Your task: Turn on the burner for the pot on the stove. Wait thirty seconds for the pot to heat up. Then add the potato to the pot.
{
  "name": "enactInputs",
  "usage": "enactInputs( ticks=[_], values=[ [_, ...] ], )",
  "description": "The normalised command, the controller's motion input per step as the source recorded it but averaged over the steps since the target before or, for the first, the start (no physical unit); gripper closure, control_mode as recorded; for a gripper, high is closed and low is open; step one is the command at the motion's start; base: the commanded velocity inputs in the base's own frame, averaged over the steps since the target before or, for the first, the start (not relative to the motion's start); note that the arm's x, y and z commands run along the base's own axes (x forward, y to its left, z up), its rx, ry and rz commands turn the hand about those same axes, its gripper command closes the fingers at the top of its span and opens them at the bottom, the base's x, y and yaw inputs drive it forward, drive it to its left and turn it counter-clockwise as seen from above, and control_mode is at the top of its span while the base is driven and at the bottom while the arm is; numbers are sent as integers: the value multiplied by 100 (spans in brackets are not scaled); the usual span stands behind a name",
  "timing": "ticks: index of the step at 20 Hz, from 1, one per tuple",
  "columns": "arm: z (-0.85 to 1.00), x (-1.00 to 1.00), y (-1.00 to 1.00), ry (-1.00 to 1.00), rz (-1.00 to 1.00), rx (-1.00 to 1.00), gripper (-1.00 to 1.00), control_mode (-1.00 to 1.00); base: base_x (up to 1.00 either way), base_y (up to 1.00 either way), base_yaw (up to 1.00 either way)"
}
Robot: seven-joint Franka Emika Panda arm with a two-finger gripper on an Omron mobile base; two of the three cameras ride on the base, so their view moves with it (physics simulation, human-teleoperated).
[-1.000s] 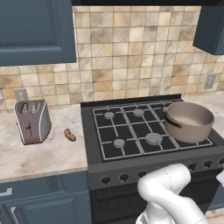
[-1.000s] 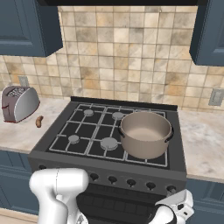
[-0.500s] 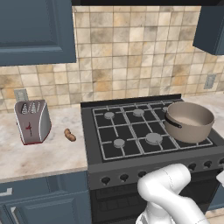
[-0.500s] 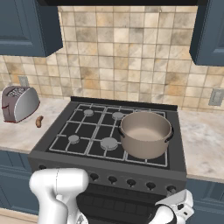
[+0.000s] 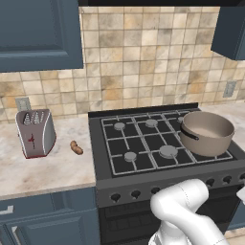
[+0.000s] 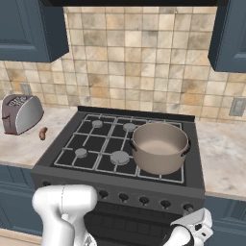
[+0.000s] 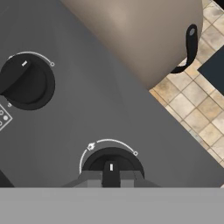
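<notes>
The grey-brown pot (image 5: 206, 131) (image 6: 159, 146) stands on the front right burner of the black stove (image 6: 96, 144), and its wall and dark handle (image 7: 190, 46) show at the top of the hand view. Well to the left, the small brown potato (image 5: 76, 148) (image 6: 43, 133) lies on the counter beside the toaster. My gripper (image 7: 111, 180) is low at the stove's front panel, shut on a dark knob (image 7: 111, 162), one finger on each side of the knob's ridge. My white hand (image 6: 194, 229) sits below the right end of the knob row.
A silver toaster (image 5: 35, 132) (image 6: 19, 114) stands on the left counter. A second knob (image 7: 27, 83) sits beside the held one. Blue cabinets hang above on both sides, and light counter (image 6: 223, 153) runs to the right of the stove.
</notes>
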Motion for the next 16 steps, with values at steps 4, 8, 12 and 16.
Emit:
enactInputs(
  ticks=[4, 8, 12, 16],
  values=[
    [0, 0, 0, 0, 0, 0, 100, -100, 0, 0, 0],
    [0, 0, 0, 0, 0, 0, 100, -100, 0, 0, 0],
    [0, 0, 0, 0, 0, 0, 100, -100, 0, 0, 0],
    [0, 0, 0, 0, 0, 0, 100, -100, 0, 0, 0]
  ],
)
